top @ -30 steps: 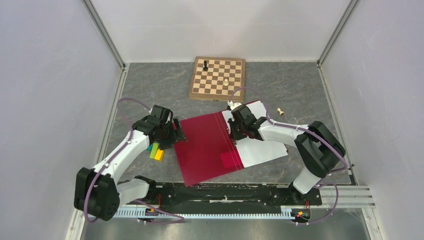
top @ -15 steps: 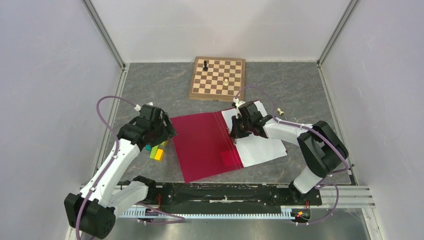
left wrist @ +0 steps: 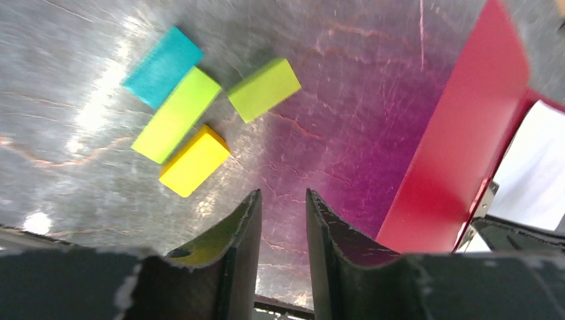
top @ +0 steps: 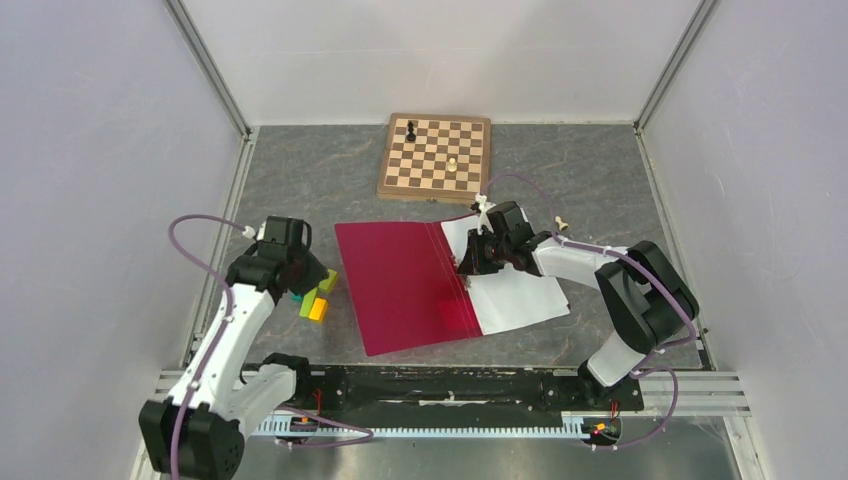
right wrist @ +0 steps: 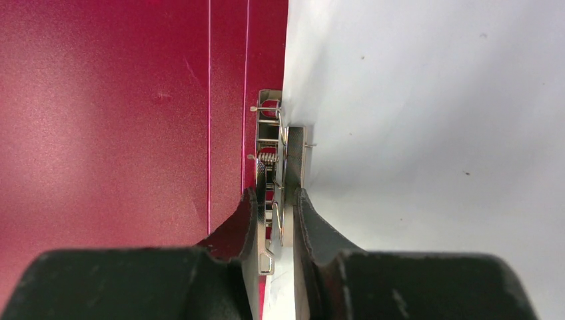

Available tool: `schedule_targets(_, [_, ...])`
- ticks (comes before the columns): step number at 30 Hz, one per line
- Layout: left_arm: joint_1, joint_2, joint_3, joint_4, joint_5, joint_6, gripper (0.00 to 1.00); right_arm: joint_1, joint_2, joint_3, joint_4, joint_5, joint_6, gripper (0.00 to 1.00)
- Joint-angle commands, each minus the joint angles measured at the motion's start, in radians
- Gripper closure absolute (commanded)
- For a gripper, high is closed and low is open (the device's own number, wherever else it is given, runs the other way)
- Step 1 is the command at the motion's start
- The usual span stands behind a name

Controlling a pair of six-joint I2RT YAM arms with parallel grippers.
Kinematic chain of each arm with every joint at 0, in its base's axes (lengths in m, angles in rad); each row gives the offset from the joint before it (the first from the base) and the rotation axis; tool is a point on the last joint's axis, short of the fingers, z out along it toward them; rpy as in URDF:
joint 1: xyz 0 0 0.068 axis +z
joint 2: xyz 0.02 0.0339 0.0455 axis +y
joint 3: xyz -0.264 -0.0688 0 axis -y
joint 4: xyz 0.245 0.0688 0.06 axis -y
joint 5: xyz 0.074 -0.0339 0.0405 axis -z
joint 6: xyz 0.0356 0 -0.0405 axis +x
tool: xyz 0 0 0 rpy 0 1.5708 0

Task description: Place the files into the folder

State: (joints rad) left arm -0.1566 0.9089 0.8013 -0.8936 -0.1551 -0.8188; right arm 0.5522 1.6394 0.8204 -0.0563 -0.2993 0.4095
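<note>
The crimson folder (top: pixel 400 285) lies open in the middle of the table, its cover spread to the left. The white files (top: pixel 520 295) lie on its right half. My right gripper (top: pixel 470 262) is shut on the metal clip (right wrist: pixel 274 160) at the spine, between the red cover (right wrist: pixel 120 120) and the paper (right wrist: pixel 426 120). My left gripper (top: pixel 310 275) is a little left of the folder's left edge, open by a narrow gap and empty (left wrist: pixel 283 195). The left wrist view shows the red cover (left wrist: pixel 466 147) and the paper (left wrist: pixel 533 173) at the right.
Several small coloured blocks (top: pixel 315 300) lie by my left gripper: teal (left wrist: pixel 162 67), lime (left wrist: pixel 176 115), green (left wrist: pixel 264 89), yellow (left wrist: pixel 194 161). A wooden chessboard (top: pixel 435 157) with two pieces stands at the back. One pale chess piece (top: pixel 561 224) lies beside the files.
My left gripper has drawn back to the left, away from the folder's left edge. The folder's cover has shifted and now lies flatter. My right gripper stays on the clip.
</note>
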Motion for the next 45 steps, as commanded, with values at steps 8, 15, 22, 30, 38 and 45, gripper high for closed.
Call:
schedule_targets(8, [-0.057, 0.126, -0.073, 0.205, 0.266, -0.026, 0.67, 0.009, -0.032, -0.109, 0.185, -0.097, 0.219, 1.0])
schedule_targets(15, [-0.156, 0.156, 0.015, 0.211, 0.306, -0.01, 0.65, 0.098, -0.026, -0.103, 0.235, -0.002, 0.312, 1.0])
schedule_targets(22, [-0.186, 0.162, 0.03, 0.236, 0.328, 0.0, 0.6, 0.185, 0.016, -0.093, 0.287, 0.095, 0.403, 1.0])
schedule_targets(30, [-0.201, 0.148, 0.045, 0.254, 0.355, 0.015, 0.58, 0.285, 0.11, -0.001, 0.311, 0.148, 0.506, 1.0])
schedule_targets(38, [-0.23, 0.152, 0.067, 0.26, 0.361, 0.028, 0.57, 0.321, 0.132, 0.04, 0.313, 0.157, 0.524, 0.79])
schedule_targets(45, [-0.275, 0.174, 0.096, 0.266, 0.345, 0.024, 0.57, 0.321, 0.06, 0.036, 0.263, 0.183, 0.472, 0.63])
